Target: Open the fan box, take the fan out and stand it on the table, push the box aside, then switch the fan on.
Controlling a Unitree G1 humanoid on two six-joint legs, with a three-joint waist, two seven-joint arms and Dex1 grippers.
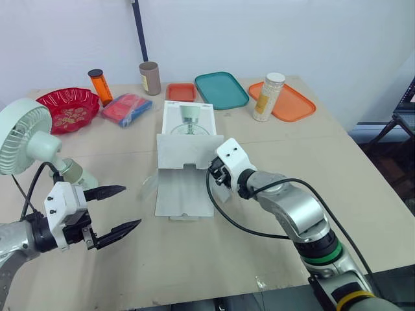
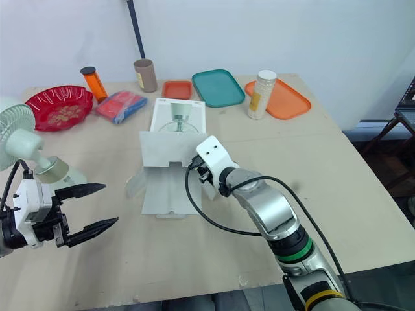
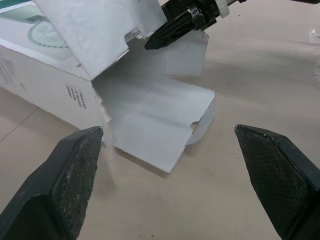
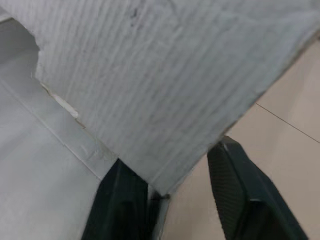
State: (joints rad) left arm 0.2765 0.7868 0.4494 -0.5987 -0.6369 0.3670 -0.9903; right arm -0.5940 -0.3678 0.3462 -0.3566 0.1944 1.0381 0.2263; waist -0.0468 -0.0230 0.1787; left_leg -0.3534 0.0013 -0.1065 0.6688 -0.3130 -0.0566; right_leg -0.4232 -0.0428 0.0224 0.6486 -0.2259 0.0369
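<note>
Currently round-grilled white fan upright on table left, outside open cardboard fan box at centre. Right gripper fingers parted, straddling corrugated flap corner. Left gripper spread wide, empty.

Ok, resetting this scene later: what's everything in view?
fan: 1, white-green, standing, table's left
fan box: 1, white, centre, flaps open
bowl: 1, red, back left
bottle: 1, orange, black cap, beside bowl
cup: 1, brown, back
packet: 1, red-blue, right of bowl
small tray: 1, orange, back centre
teal tray: 1, teal, back centre
large tray: 1, orange, back right
jar: 1, white, by large tray
table: 1, beige, under everything
left gripper: 1, black, open, near fan's base
right gripper: 1, black, at box's raised flap
</note>
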